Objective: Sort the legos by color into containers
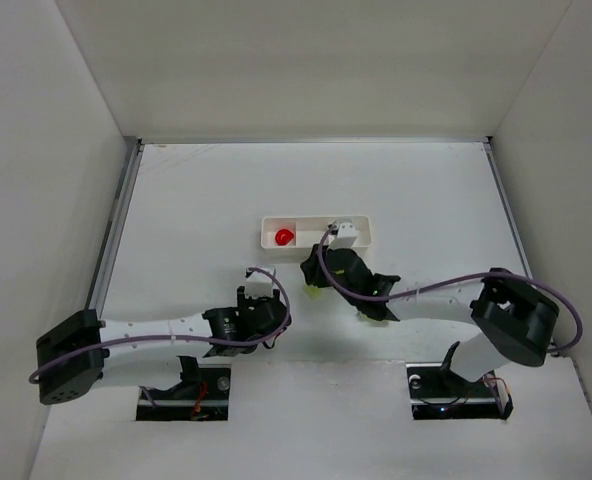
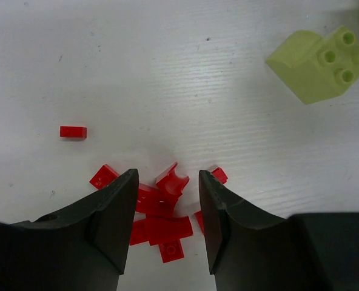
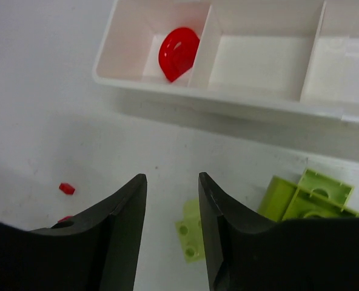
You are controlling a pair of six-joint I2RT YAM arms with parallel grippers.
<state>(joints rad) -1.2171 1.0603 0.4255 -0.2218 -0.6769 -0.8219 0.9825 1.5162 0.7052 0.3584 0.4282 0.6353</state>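
Left jaws straddle red legos (image 2: 170, 182), perhaps touching.

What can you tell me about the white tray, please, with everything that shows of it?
The white tray is long, shallow and plastic-looking, with thin dividers making three square compartments in a row. It lies flat on the table. Its left compartment holds one rounded red piece against a divider; the middle one is bare, and so is what shows of the right one.

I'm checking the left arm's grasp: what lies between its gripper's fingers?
The left wrist view shows a loose heap of red legos on the table between the fingers of the open left gripper, one piece tilted up on top. None looks clamped.
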